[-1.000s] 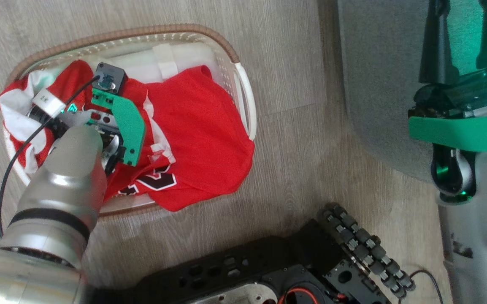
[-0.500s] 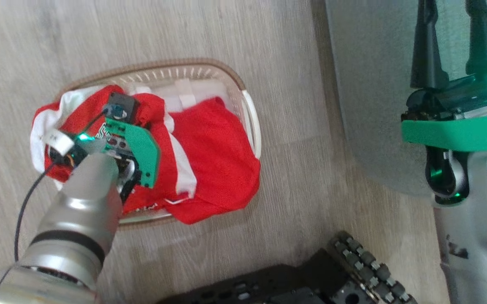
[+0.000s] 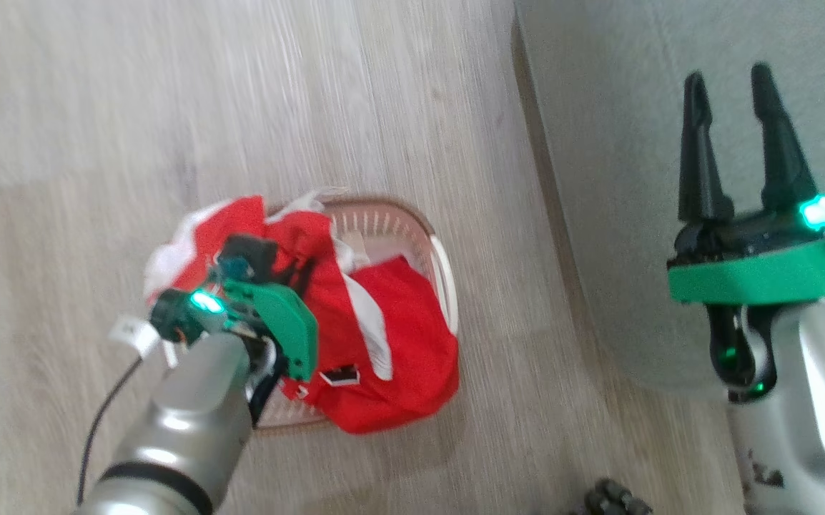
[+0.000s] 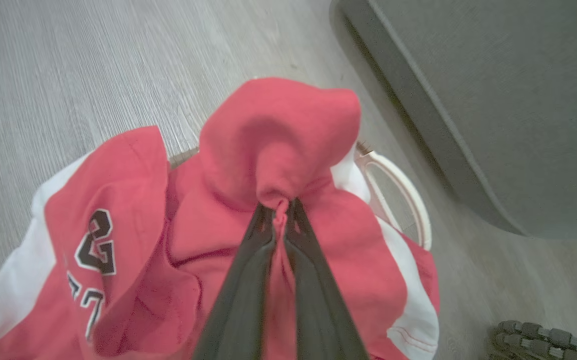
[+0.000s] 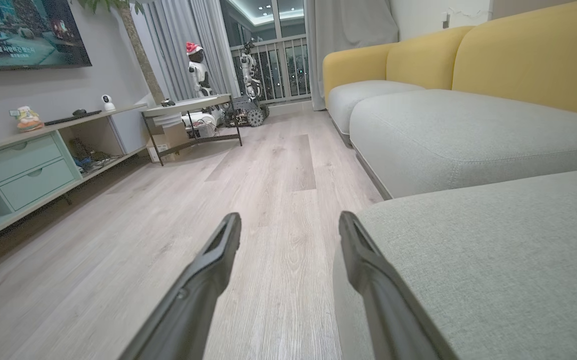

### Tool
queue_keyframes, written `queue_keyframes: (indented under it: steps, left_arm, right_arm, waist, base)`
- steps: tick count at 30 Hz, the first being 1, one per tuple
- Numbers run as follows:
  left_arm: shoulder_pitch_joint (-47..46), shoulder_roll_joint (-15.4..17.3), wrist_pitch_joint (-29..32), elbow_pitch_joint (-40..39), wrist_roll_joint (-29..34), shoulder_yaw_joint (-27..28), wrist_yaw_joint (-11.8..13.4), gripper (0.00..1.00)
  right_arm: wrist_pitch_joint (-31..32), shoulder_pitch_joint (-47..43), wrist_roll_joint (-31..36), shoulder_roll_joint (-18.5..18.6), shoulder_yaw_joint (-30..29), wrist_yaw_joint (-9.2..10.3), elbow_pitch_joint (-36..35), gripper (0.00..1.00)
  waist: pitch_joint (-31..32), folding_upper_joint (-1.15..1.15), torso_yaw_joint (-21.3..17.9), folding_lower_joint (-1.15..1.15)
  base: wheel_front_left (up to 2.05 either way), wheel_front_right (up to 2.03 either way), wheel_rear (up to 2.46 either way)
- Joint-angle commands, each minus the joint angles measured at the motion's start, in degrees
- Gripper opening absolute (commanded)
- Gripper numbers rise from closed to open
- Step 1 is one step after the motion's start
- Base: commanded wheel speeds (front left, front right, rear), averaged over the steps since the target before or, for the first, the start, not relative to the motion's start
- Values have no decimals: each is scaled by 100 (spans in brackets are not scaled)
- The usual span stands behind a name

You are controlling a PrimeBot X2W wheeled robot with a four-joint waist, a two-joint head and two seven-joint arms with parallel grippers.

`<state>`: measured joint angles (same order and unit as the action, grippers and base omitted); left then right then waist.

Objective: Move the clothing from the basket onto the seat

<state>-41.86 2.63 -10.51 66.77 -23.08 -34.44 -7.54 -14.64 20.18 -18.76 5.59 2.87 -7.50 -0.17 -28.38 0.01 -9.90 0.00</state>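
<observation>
While the left gripper (image 4: 278,211) pinches the clothing (image 4: 278,135) over the basket (image 3: 444,252), the right gripper (image 3: 728,73) hovers spread above the seat (image 3: 598,143).

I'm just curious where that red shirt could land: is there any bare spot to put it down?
The seat is bare around the open right gripper. The floor strip between basket and seat is bare too, and so is the floor beyond the basket. Crowded: the basket, heaped with the clothing that the left gripper pinches.
</observation>
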Motion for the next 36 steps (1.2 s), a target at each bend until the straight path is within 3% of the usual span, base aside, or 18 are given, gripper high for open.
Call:
queue_keyframes:
  steps: [1, 10, 18, 28, 36]
  left_arm:
    - [140, 62, -147, -266, -128, -1, 7, 0]
    - [542, 363, -375, -1325, -748, -256, 6, 0]
    - [570, 558, -392, -2462, -875, -139, 71, 0]
    - [655, 972, 313, -4604, -943, -46, 478, 0]
    - [536, 1207, 825, -5716, -951, 27, 715, 0]
  right_arm:
    - [-36, -196, -48, 58, 94, 1, -120, 100]
    - [-36, -709, -128, 202, 144, 1, 25, 100]
    - [-36, -1049, -182, 287, 152, 1, 47, 100]
    - [-36, -1402, -243, 317, 299, 1, 93, 100]
    - [-36, -1497, -275, 347, 406, 1, 79, 100]
  waist:
    - [645, -1, 156, 0]
    - [1536, -1, 477, 0]
    - [1940, -1, 671, 0]
    - [2376, -1, 715, 0]
    - [2441, -1, 726, 0]
  base:
    - [0, 0, 0]
    - [0, 0, 0]
    - [0, 0, 0]
    - [0, 0, 0]
    - [0, 0, 0]
